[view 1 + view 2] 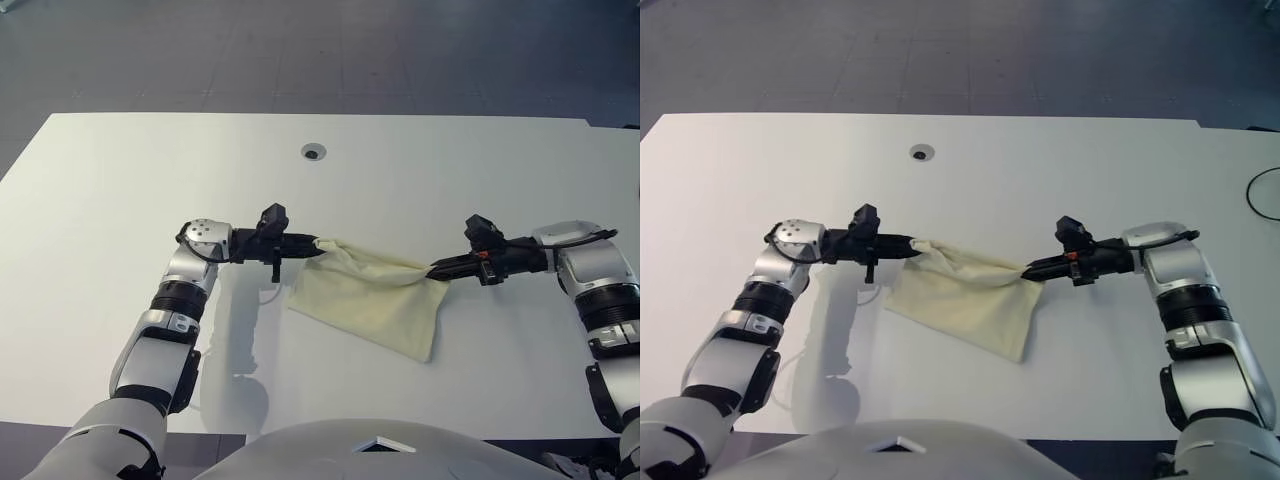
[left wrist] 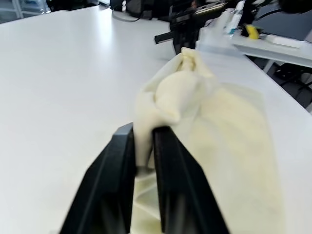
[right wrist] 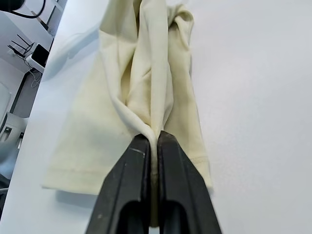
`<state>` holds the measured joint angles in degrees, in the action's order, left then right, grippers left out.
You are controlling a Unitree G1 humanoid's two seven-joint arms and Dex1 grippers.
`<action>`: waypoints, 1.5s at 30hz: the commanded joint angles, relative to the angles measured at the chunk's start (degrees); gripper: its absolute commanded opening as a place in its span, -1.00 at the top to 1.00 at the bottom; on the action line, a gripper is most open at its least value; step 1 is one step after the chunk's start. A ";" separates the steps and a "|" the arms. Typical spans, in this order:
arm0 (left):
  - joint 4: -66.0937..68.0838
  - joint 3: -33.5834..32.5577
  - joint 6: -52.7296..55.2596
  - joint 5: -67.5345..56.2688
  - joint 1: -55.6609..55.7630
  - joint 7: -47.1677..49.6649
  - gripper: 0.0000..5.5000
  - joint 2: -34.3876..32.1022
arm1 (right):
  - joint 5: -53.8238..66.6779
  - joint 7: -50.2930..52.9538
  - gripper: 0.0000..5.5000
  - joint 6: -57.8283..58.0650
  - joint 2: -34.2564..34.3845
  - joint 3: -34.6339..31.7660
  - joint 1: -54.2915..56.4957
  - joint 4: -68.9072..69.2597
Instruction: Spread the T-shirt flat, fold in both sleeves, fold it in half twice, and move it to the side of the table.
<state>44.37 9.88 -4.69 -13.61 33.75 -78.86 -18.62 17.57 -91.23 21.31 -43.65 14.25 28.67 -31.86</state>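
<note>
The left jaws are closed on one bunched corner of the T-shirt point(image 1: 370, 300), the right jaws on the opposite corner, and the top edge is held stretched between them just over the desk point(image 1: 140, 180), the rest being draped on its near middle. The cloth is judged light, soft and limp, not fragile; hems and corners are best pinched, with the fabric gathered.

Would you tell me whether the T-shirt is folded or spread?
Folded: the T-shirt is a compact layered panel, pinched by left tool and right tool.
</note>
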 commanded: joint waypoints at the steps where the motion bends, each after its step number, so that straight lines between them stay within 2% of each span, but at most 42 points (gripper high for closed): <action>1: 4.36 -0.08 -2.00 2.30 2.43 1.51 0.46 0.96 | -1.97 0.68 1.00 -0.57 1.42 -0.31 1.98 -3.67; 5: 7.44 -1.23 -0.11 2.60 4.27 3.54 0.25 1.99 | -2.33 1.03 1.00 0.26 2.58 -1.42 2.61 -6.12; 6: 8.25 -1.63 0.56 2.56 4.85 4.09 0.19 2.12 | -2.36 1.09 0.86 0.49 2.80 -1.75 2.95 -6.99; 16: 13.62 -5.27 0.86 2.82 7.75 9.73 -0.43 3.06 | -2.10 3.75 0.28 3.01 3.07 -7.93 7.22 -17.01; 21: 14.39 -7.70 -0.91 2.54 8.80 13.01 -0.72 3.34 | 0.13 4.54 0.00 3.16 2.58 -13.00 7.58 -15.70; 25: 7.23 -10.62 -1.55 -0.44 7.29 12.35 -0.96 2.91 | 3.82 4.11 -0.24 7.17 3.54 -15.55 6.21 -6.52; 26: 4.56 -11.42 -1.67 -1.40 6.59 12.22 -0.96 2.74 | 4.59 4.49 -0.14 8.36 4.00 -15.58 5.24 -3.06; 28: -2.97 -12.74 0.12 -3.96 3.95 11.58 -0.96 2.08 | 6.55 4.98 -0.09 11.33 5.00 -14.60 2.70 4.93; 31: -16.79 -11.84 5.22 -7.45 -2.43 8.10 -0.96 -0.24 | 8.14 7.12 0.14 14.81 6.71 -12.09 -0.96 15.31; 35: -32.35 -6.44 10.99 -7.90 -12.87 2.04 -0.72 -6.34 | 8.04 9.87 0.39 17.58 10.11 -7.42 -2.93 21.95; 39: -36.69 -1.32 11.04 -5.58 -18.75 -1.90 -0.44 -10.55 | 6.32 12.31 0.67 17.79 13.52 -3.35 -2.01 20.37; 45: -34.12 3.20 8.98 -2.81 -19.77 0.30 -0.03 -7.71 | 2.90 14.33 1.00 15.72 17.23 0.79 0.76 12.10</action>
<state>9.32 11.49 4.99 -17.83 14.22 -79.26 -27.28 21.84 -77.64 37.91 -27.43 13.99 27.37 -16.87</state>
